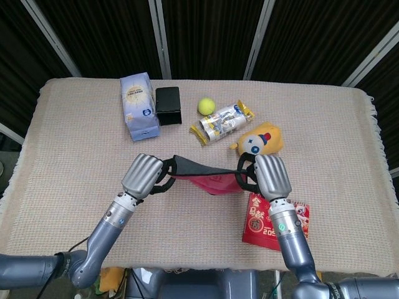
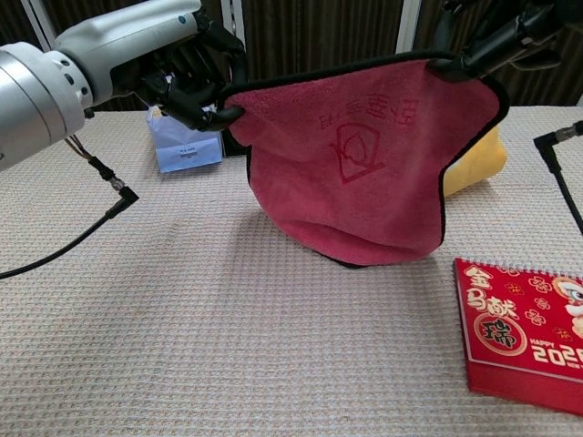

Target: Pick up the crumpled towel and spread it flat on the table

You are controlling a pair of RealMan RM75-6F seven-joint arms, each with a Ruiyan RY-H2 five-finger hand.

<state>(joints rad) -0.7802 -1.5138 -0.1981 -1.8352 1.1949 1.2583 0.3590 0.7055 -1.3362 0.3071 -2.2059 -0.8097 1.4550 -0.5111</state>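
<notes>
Hanging red towel (image 2: 355, 173) — embroidered emblem

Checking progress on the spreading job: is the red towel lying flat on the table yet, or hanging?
Hanging. The red black-edged towel is stretched between the left hand and right hand, its lower edge at the table.

The flat red calendar booklet (image 2: 526, 328) on the woven table cover carries gold Chinese characters, the digits "202" cut by the frame edge, and small print that seems to read "HAPPY". The hanging red fleece towel (image 2: 360, 173) shows stitched characters, unreadable.
</notes>
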